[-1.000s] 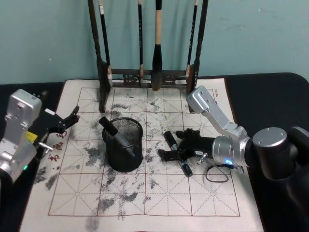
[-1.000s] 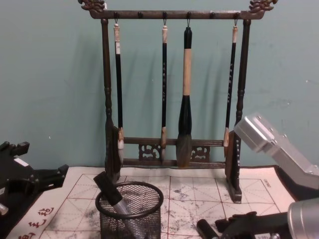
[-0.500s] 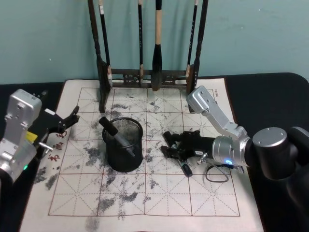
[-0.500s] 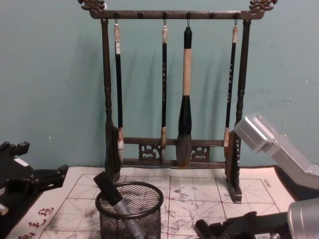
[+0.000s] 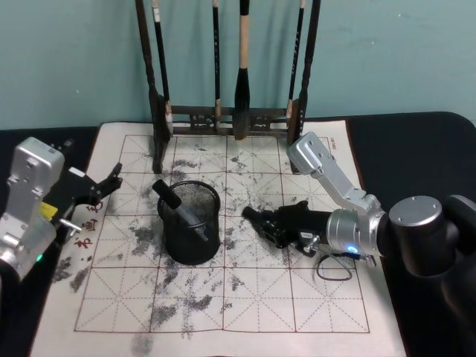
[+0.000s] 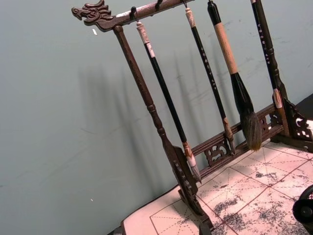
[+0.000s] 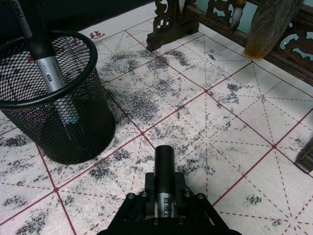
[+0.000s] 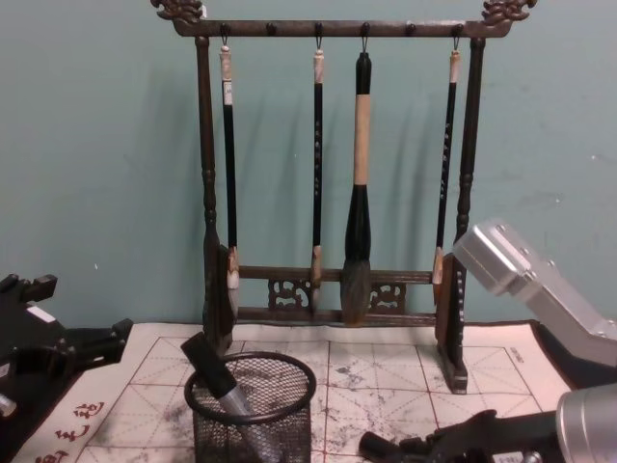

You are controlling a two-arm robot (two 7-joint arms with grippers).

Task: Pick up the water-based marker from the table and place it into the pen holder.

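My right gripper (image 5: pixel 271 224) is shut on the water-based marker (image 5: pixel 255 216), a black barrel with a grey band, and holds it low over the table (image 5: pixel 260 301), just right of the pen holder (image 5: pixel 190 222). In the right wrist view the marker (image 7: pixel 164 166) sticks out forward between the jaws toward the black mesh pen holder (image 7: pixel 49 105). Another marker (image 5: pixel 173 201) leans inside the holder. From the chest view, the holder (image 8: pixel 253 410) stands low in the middle, with the right gripper (image 8: pixel 424 449) beside it. The left gripper (image 5: pixel 110 181) is parked open at the mat's left edge.
A tall dark wooden rack (image 5: pixel 230 115) with hanging calligraphy brushes stands along the mat's far edge, behind the holder; it also fills the left wrist view as the rack (image 6: pixel 171 147). A thin black cable loop (image 5: pixel 333 266) lies by the right arm. The near mat is ink-smudged.
The right gripper closed on the marker lying on the mat, turning it as the jaws shut. The left arm stayed still.
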